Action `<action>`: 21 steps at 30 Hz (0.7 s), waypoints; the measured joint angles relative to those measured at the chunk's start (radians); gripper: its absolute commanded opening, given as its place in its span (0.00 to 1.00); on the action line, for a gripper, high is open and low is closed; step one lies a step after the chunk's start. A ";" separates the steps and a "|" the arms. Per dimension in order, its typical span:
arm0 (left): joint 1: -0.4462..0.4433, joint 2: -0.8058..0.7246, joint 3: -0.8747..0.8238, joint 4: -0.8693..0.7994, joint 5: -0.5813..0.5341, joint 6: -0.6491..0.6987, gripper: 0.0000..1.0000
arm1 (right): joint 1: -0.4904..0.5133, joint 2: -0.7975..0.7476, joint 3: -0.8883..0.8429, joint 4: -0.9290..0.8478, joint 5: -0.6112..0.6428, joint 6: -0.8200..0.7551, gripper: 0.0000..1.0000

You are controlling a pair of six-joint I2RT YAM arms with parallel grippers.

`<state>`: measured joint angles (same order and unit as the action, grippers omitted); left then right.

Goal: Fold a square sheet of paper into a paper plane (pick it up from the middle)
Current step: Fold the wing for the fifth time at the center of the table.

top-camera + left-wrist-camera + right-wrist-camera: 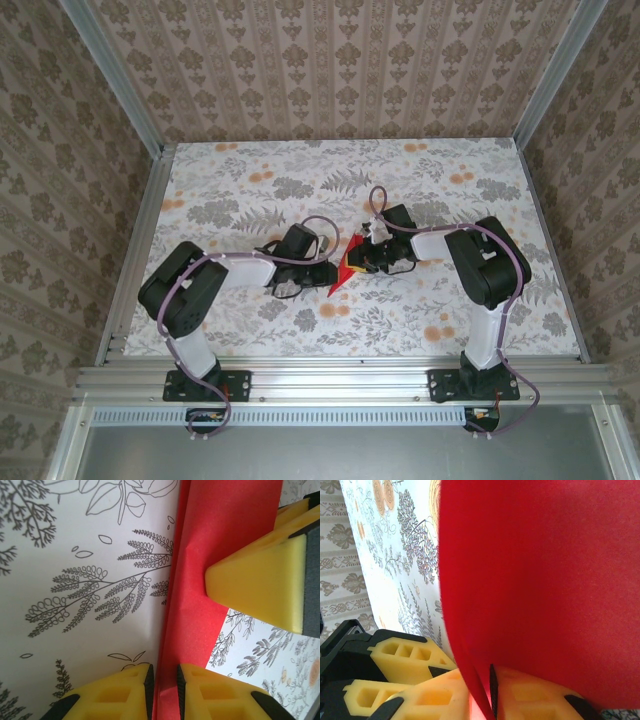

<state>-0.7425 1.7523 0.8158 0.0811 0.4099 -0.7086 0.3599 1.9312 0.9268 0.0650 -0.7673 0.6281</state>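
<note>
Red paper plane [342, 268], creased: left gripper [163, 677] is part open around its left edge, right gripper [489, 685] is slightly open around its right side.

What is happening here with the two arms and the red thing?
Two robot arms are working on a red paper at the middle of the floral table. The left gripper is part open around one folded edge, and the right gripper is slightly open around it from the other side. The paper has creased layers and a pointed end.
</note>
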 measured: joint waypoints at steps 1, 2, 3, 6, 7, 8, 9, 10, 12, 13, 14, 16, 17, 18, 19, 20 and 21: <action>-0.004 0.001 0.007 -0.012 -0.008 0.006 0.23 | 0.000 0.000 0.000 0.000 0.000 0.000 0.21; -0.009 0.002 0.016 -0.027 -0.017 0.013 0.23 | 0.000 0.000 0.000 0.000 0.000 0.000 0.22; -0.013 0.003 0.025 -0.043 -0.026 0.021 0.23 | 0.000 0.000 0.000 0.000 -0.002 0.000 0.23; -0.028 0.013 0.055 -0.089 -0.060 0.041 0.21 | 0.000 0.000 0.000 0.000 -0.004 0.000 0.23; -0.032 0.014 0.063 -0.104 -0.071 0.047 0.21 | 0.000 0.000 0.000 0.000 -0.003 -0.001 0.23; -0.038 0.016 0.073 -0.121 -0.084 0.053 0.21 | 0.000 0.000 0.000 0.000 -0.003 -0.001 0.23; -0.043 0.016 0.079 -0.133 -0.096 0.059 0.21 | 0.000 -0.001 0.000 -0.001 -0.002 -0.003 0.23; -0.049 0.017 0.087 -0.146 -0.108 0.064 0.21 | 0.000 -0.002 0.000 -0.002 -0.001 -0.004 0.22; -0.062 0.024 0.109 -0.177 -0.135 0.078 0.21 | 0.001 -0.003 0.000 -0.004 0.002 -0.008 0.22; -0.068 0.027 0.119 -0.193 -0.148 0.084 0.21 | 0.001 -0.004 0.000 -0.005 0.005 -0.010 0.22; -0.073 0.031 0.130 -0.209 -0.161 0.089 0.21 | 0.002 -0.005 0.000 -0.007 0.008 -0.015 0.21; -0.082 0.035 0.145 -0.233 -0.182 0.097 0.20 | 0.005 -0.007 0.000 -0.012 0.019 -0.023 0.19; -0.087 0.037 0.151 -0.243 -0.193 0.101 0.21 | 0.006 -0.008 0.000 -0.013 0.024 -0.025 0.19; -0.090 0.039 0.156 -0.251 -0.201 0.104 0.20 | 0.007 -0.008 0.000 -0.015 0.028 -0.027 0.18; -0.092 0.040 0.160 -0.257 -0.207 0.104 0.20 | 0.007 -0.008 0.000 -0.016 0.030 -0.030 0.18; -0.095 0.041 0.163 -0.262 -0.214 0.105 0.21 | 0.007 -0.008 0.000 -0.018 0.032 -0.031 0.17; -0.098 0.042 0.166 -0.266 -0.219 0.107 0.21 | 0.008 -0.008 0.000 -0.019 0.034 -0.031 0.17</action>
<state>-0.8402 1.7939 0.9813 -0.1844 0.1905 -0.6014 0.3676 1.9232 0.9268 0.0463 -0.7330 0.5968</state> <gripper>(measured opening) 0.206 0.176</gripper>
